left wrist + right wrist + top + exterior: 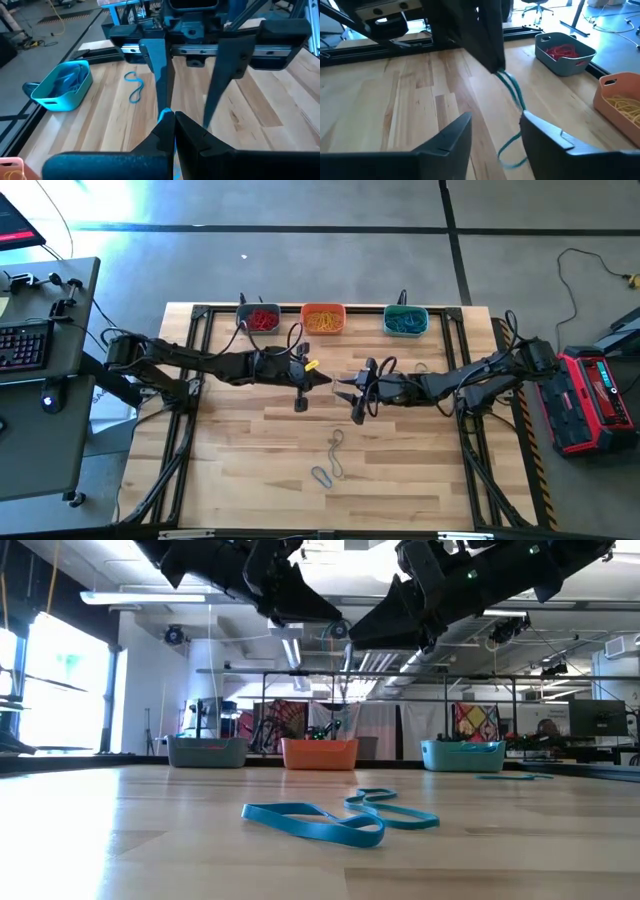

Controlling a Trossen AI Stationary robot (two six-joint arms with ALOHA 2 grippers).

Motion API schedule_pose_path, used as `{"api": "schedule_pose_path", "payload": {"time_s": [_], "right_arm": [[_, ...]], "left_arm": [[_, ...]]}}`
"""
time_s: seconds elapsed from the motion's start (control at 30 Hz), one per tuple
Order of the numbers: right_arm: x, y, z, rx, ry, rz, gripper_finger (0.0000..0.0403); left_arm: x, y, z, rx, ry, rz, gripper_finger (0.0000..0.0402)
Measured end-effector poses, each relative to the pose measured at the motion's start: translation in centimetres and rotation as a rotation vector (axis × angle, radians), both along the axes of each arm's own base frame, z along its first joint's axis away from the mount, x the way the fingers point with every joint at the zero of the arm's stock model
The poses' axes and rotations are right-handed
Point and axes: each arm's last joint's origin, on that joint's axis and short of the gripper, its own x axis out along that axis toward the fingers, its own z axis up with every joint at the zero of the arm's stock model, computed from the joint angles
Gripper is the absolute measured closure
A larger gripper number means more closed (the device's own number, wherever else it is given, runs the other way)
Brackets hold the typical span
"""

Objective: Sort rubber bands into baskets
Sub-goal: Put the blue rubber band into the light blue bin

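While both dark arms reach in over the middle of the pale wooden plank table (250,470), the left gripper (322,380) and right gripper (343,387) meet almost tip to tip above the centre of the board. Along the table's 12 o'clock edge stand three small rounded plastic tubs: the grey-blue basket (259,319) at about 11 o'clock with red bands inside, the orange basket (323,319) at 12 with yellow bands, and the teal-green basket (405,320) at about 1 o'clock with teal bands.

The left claw is fully closed, pinching a thin teal rubber band (514,92) that dangles from its tips. The right claw is partly open and closing, its two fingers (547,140) either side of the hanging loop; whether they touch it I cannot tell.

Two more thin teal rubber loops (340,818) lie flat on the wood toward 6 o'clock, one just beside the other and overlapping in the low view. Another small teal loop (134,86) lies near the teal-green basket, toward 2 o'clock.
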Motion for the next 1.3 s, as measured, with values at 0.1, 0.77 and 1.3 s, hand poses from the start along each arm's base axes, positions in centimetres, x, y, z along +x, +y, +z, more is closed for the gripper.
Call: {"api": "schedule_pose_path", "payload": {"time_s": [0.1,0.77,1.3], "right_arm": [[0.0,-0.1,0.1,-0.004,-0.007,-0.011,0.0272],[0.1,-0.7,0.3,-0.070,-0.016,-0.064,0.0396],[-4.3,-3.4,4.1,-0.184,0.044,-0.361,0.0402]], "left_arm": [[0.0,-0.4,0.0,-0.001,-0.003,-0.012,0.0401],[0.0,-0.9,0.0,-0.041,-0.001,-0.061,0.0384],[-0.6,0.9,-1.3,-0.085,-0.043,0.020,0.0245]]}}
